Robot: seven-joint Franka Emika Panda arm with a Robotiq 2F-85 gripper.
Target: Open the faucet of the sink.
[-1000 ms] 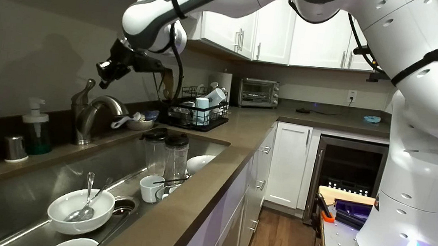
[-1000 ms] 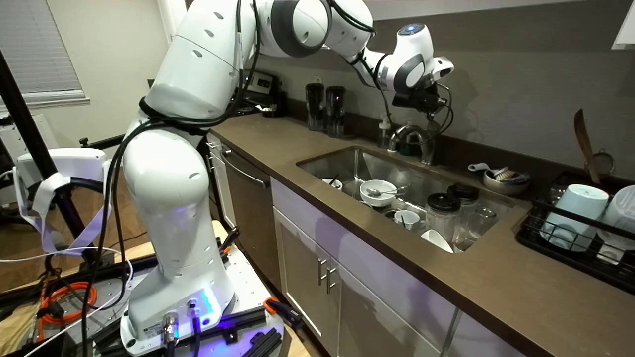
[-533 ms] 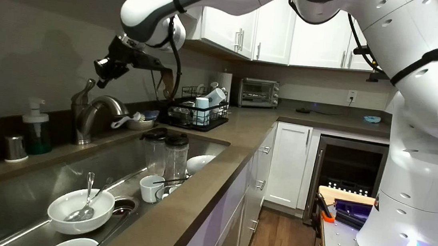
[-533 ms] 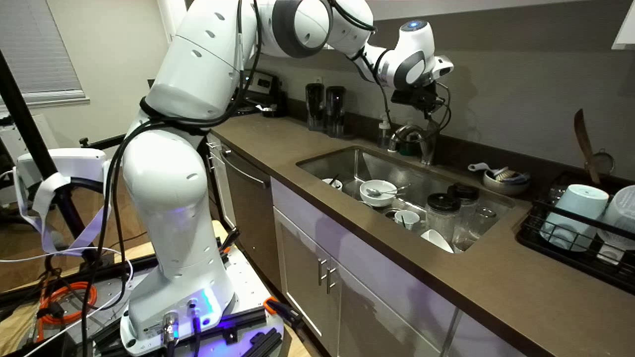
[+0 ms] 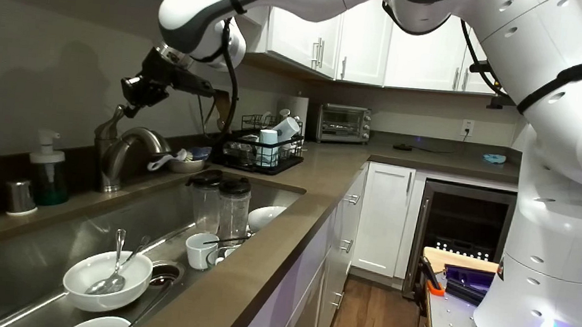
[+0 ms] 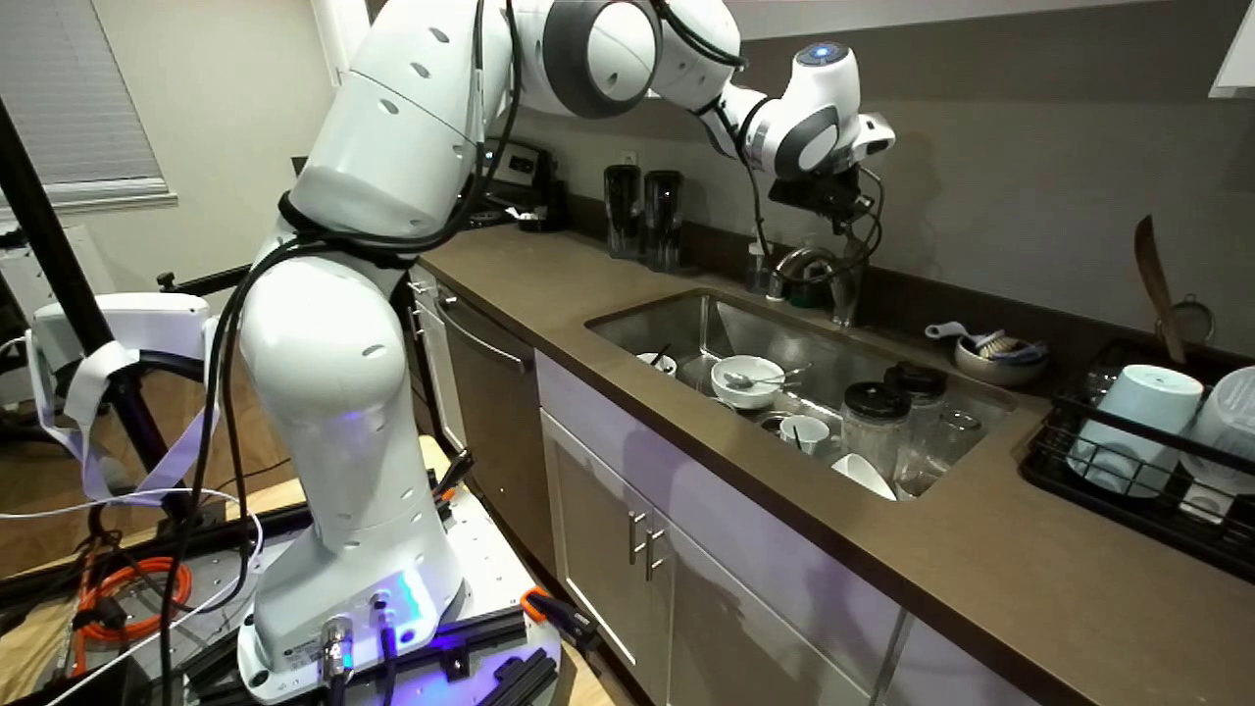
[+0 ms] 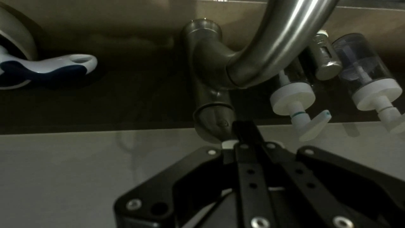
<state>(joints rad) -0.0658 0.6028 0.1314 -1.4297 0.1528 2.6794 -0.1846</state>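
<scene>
The brushed-metal faucet (image 5: 111,162) stands behind the sink (image 5: 41,257), with a curved spout over the basin. Its lever handle (image 5: 109,125) points up from the top of the body. The faucet also shows in an exterior view (image 6: 843,294), with the handle partly hidden behind my gripper (image 6: 841,226). In the wrist view the faucet body (image 7: 207,68) runs down to the handle (image 7: 213,122). My gripper (image 7: 246,129) is shut with its black fingertips together and nothing seen between them. The fingertips are right beside the handle's upper end; I cannot tell whether they touch.
Soap dispensers (image 5: 48,172) and a small metal cylinder (image 5: 20,198) stand beside the faucet. A bowl with a brush (image 5: 187,164) is on its other side, and a dish rack (image 5: 264,166) lies beyond. The sink holds a bowl with spoons (image 5: 96,299), mugs and lidded jars.
In an exterior view my gripper has moved slightly left, closing the gap to the top of the faucet handle. The faucet and the dishes have not moved.
</scene>
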